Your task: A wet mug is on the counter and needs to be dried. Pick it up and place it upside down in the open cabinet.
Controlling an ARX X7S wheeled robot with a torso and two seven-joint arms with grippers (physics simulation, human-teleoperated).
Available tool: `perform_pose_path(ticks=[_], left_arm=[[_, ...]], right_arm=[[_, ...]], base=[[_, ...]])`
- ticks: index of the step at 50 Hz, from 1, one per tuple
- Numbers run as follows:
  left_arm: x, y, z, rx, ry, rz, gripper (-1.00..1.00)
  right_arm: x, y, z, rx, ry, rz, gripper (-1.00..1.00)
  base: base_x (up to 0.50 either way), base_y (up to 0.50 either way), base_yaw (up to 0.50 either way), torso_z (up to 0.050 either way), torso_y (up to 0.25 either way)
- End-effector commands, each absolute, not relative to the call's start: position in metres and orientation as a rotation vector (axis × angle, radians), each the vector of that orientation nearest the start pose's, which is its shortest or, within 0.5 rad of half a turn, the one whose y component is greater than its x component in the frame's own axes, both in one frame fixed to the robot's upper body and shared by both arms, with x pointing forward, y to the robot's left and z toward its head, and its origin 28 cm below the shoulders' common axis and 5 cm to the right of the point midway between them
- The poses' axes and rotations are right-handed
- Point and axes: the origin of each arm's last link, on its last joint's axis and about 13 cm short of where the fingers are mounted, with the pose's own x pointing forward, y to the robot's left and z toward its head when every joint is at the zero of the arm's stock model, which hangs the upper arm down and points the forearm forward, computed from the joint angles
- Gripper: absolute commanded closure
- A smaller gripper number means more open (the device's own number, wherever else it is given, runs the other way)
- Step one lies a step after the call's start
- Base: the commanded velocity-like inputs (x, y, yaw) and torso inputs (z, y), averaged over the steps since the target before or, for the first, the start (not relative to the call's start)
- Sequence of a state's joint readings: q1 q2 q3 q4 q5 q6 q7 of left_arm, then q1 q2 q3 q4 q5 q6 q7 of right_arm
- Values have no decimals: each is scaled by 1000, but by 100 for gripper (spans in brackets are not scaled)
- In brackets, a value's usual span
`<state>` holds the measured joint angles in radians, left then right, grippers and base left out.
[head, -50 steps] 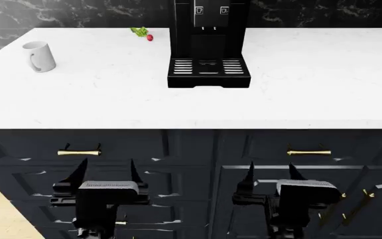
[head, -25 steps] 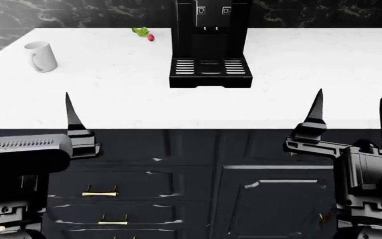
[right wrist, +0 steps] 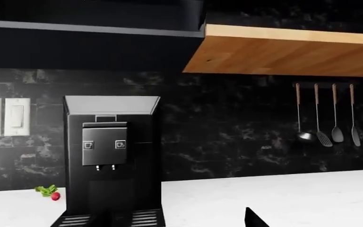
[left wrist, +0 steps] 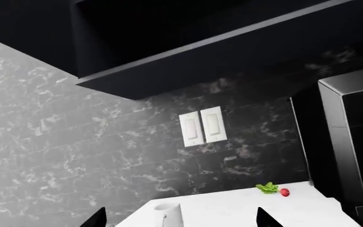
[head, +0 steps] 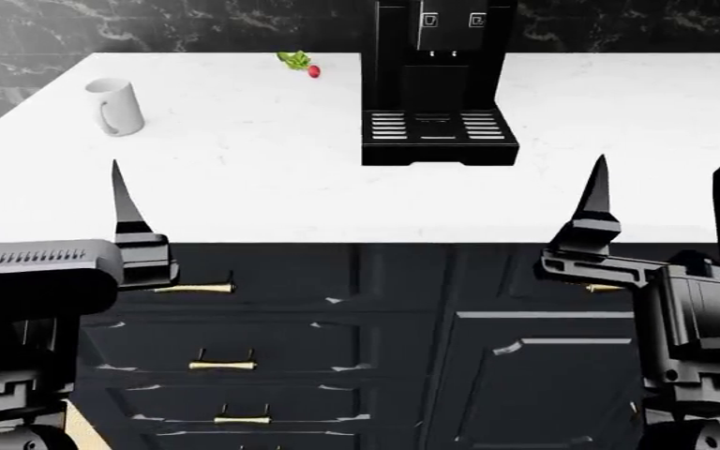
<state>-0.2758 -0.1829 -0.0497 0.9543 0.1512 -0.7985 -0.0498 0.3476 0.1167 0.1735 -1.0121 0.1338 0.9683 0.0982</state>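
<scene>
The white mug (head: 115,106) stands upright on the white counter (head: 273,187), at its far left near the black tiled wall. It also shows in the left wrist view (left wrist: 168,213), far ahead between the finger tips. My left gripper (head: 37,169) is open and empty, raised in front of the counter's front edge, well short of the mug. My right gripper (head: 660,169) is open and empty at the front edge on the right. A dark wall cabinet (left wrist: 200,47) hangs above the counter; its inside is too dark to read.
A black coffee machine (head: 435,84) stands mid-counter at the back. A small radish with leaves (head: 300,64) lies near the wall. Dark drawers with brass handles (head: 191,288) are below the counter. A wooden shelf (right wrist: 282,52) and hanging utensils (right wrist: 326,116) are on the back wall, to the right.
Both grippers have risen from in front of the drawers to counter-edge height. The head view has shifted, so the mug and the coffee machine sit further right in it.
</scene>
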Motion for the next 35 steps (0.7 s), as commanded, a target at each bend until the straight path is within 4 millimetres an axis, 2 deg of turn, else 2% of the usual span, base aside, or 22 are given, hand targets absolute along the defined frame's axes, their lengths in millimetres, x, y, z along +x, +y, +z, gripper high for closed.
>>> perform_pose_path(ticks=[1, 35], left_arm=[[193, 248, 201, 248, -443, 240, -100], [199, 247, 196, 243, -429, 219, -100]], right_arm=[[192, -128, 210, -8, -402, -141, -100], [196, -124, 213, 5, -403, -110, -100]], base=[[0, 215, 0, 0, 0], [0, 215, 0, 0, 0]])
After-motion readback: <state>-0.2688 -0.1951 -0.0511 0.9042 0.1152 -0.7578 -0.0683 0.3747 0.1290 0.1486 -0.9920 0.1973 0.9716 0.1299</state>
